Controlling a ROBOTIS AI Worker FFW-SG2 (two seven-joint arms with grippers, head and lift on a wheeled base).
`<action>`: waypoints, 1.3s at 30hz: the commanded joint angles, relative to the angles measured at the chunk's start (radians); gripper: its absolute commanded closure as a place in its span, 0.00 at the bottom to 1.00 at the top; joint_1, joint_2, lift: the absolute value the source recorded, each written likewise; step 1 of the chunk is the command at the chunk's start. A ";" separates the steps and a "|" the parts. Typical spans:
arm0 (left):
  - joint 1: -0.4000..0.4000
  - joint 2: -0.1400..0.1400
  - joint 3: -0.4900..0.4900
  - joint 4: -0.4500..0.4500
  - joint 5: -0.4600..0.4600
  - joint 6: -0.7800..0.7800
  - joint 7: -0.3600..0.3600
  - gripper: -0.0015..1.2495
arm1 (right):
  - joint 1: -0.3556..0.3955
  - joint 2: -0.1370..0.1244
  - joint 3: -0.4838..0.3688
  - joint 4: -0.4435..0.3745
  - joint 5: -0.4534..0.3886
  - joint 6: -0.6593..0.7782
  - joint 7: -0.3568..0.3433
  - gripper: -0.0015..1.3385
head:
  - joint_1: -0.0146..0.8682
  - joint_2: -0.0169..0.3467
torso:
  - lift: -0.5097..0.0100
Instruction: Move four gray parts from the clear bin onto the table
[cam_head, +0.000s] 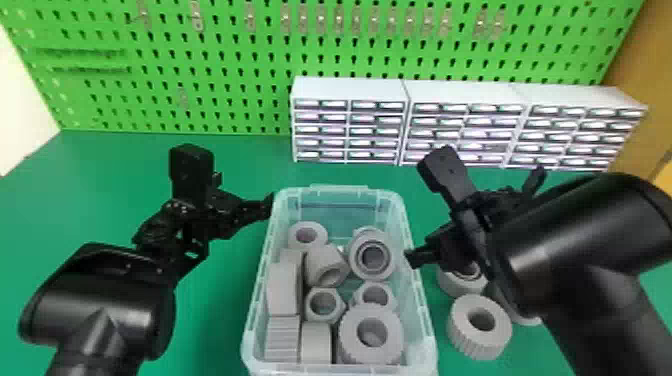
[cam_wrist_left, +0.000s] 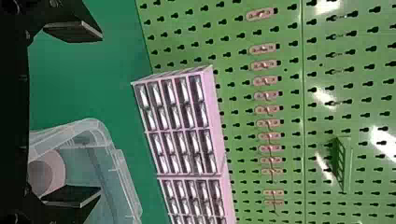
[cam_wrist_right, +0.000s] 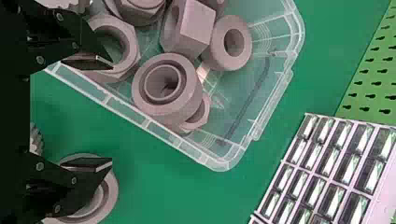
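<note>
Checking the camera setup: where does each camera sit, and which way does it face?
Head view: head, facing forward and down at the clear bin; left arm, right arm show.
Left wrist view: left wrist, facing drawers and pegboard; left gripper shows, open.
Right wrist view: right wrist, facing down over the bin; right gripper shows, open.
Both wrist views share bin and drawers.

Green pegboard wall (cam_head: 225, 65) behind a green tabletop (cam_head: 100, 170).
White drawer cabinets (cam_head: 350, 90) stand side by side at the back of the tabletop; small metal hooks (cam_head: 250, 17) line the pegboard, a yellow-brown surface (cam_head: 645, 65) rises at the right, and a pale surface (cam_head: 15, 110) lies at the left.
</note>
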 joint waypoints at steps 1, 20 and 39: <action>0.001 0.000 0.000 0.000 0.000 0.000 0.000 0.10 | 0.000 0.000 -0.001 0.000 0.000 0.003 0.000 0.39 | 0.79 0.12 | 0.89; 0.000 0.000 -0.002 0.001 -0.002 0.000 0.000 0.10 | -0.112 -0.006 0.156 0.056 0.083 0.003 0.000 0.39 | 0.79 0.12 | 0.89; 0.000 -0.002 0.008 0.001 -0.002 0.000 0.000 0.10 | -0.233 0.021 0.302 0.231 0.117 0.003 0.002 0.39 | 0.79 0.12 | 0.89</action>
